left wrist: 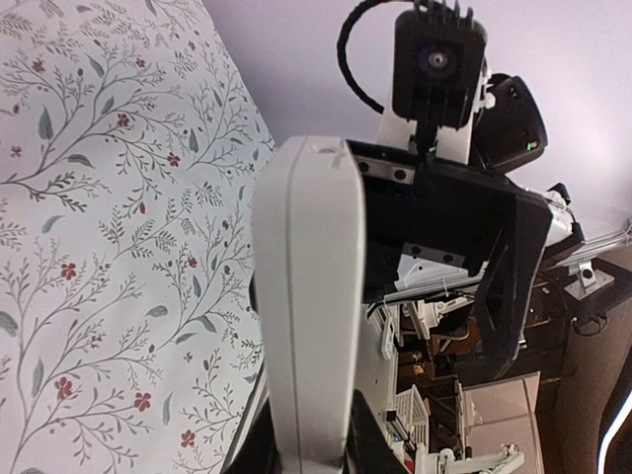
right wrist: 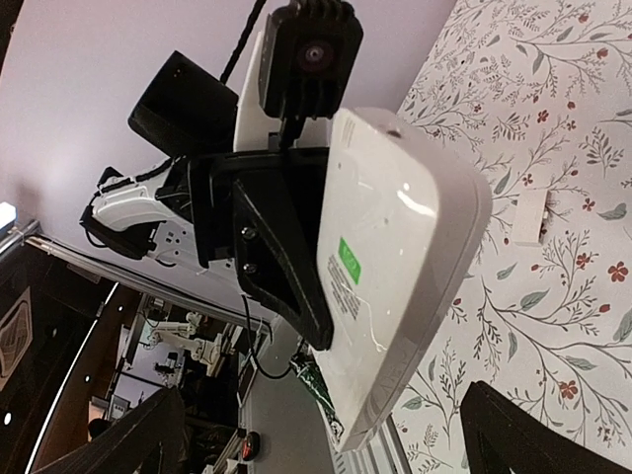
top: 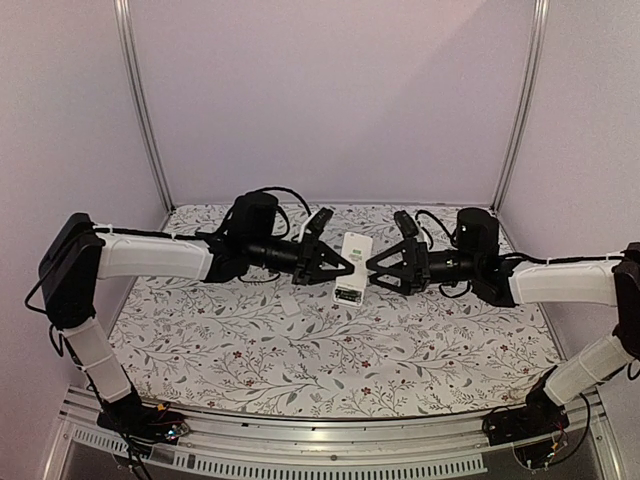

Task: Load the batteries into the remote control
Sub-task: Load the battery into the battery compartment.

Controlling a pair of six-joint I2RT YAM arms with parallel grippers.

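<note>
The white remote control (top: 352, 262) is held up above the table between the two arms. My left gripper (top: 338, 268) is shut on it; the left wrist view shows it edge-on (left wrist: 311, 296) between my fingers. Its plain back with a green sticker (right wrist: 395, 267) faces the right wrist camera. My right gripper (top: 374, 270) is open just right of the remote, its fingers (right wrist: 148, 434) spread wide and apart from it. The batteries are in the remote's open compartment.
A small white cover plate (top: 290, 305) lies on the floral tablecloth (top: 330, 360) below the left gripper, and also shows in the right wrist view (right wrist: 528, 217). Walls enclose the table at the back and sides.
</note>
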